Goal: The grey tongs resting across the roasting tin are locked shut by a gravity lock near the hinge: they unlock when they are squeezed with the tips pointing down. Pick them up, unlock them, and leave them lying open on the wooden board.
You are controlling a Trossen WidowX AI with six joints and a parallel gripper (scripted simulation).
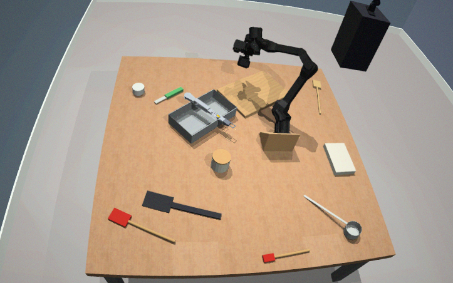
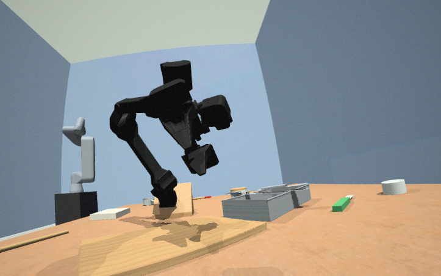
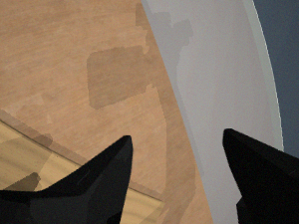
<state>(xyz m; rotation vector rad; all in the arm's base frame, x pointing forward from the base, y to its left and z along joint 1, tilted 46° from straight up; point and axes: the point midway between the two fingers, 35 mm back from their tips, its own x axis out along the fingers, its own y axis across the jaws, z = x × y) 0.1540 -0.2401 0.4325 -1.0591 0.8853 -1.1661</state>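
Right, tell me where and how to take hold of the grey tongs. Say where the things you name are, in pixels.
Grip the arms of the grey tongs [image 1: 200, 102] between the roasting tin's [image 1: 180, 129] near and far long walls, probably from above, with the fingers one on each side. They lie across the tin as a long, narrow bar, raised over its open inside, so the fingers should have room to straddle them.

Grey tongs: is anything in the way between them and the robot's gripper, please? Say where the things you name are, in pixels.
Nothing visible blocks the way. The open gripper [image 1: 239, 55] [image 3: 177, 139] is up high; the grey tongs [image 1: 201, 102] lie across the roasting tin [image 1: 180, 125] [image 2: 246, 209], uncovered on top.
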